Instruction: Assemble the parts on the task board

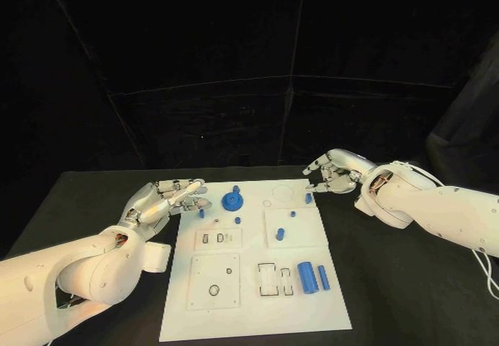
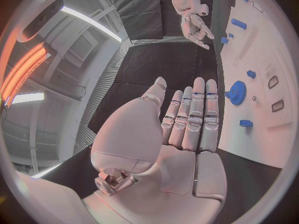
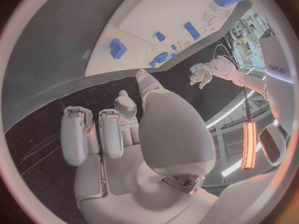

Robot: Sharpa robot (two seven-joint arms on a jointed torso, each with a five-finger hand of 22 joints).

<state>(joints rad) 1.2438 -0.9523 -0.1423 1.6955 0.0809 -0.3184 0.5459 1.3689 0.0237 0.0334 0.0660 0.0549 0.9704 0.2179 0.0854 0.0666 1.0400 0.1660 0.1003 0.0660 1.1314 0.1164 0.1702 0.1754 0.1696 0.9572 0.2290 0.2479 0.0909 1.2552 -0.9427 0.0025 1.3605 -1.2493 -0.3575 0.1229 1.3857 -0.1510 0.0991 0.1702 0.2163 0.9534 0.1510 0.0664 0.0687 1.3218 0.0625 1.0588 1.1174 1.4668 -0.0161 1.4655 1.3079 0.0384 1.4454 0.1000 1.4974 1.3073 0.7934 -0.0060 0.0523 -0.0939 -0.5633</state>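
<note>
the task board [image 1: 254, 303], a white plate, lies lengthwise in the middle of the black table [image 1: 395, 288], between the two arms. a blue gear [image 1: 232, 201] stands at about 11 o'clock on the board, with a small blue peg [image 1: 202, 213] at the board's 10 o'clock edge and another small peg [image 1: 237, 220] just below the gear. a blue peg [image 1: 308, 197] stands at about 1 o'clock near the far right corner, and a slim blue pin [image 1: 280, 233] lies right of the centre. at about 5 o'clock a large blue cylinder [image 1: 307, 277] and a thinner blue rod [image 1: 324, 277] lie side by side, just right of a rectangular slot.

the left hand [image 1: 164, 200] hovers at the board's 10 o'clock edge, fingers stretched out straight and close together, holding nothing; its fingertips are near the small peg and the gear but apart from them. in the left wrist view the palm [image 2: 181, 154] is flat and empty.

the right hand [image 1: 334, 174] hangs off the board's 1 o'clock corner, fingers curled inward with nothing between them, close to the corner peg without touching it.
</note>
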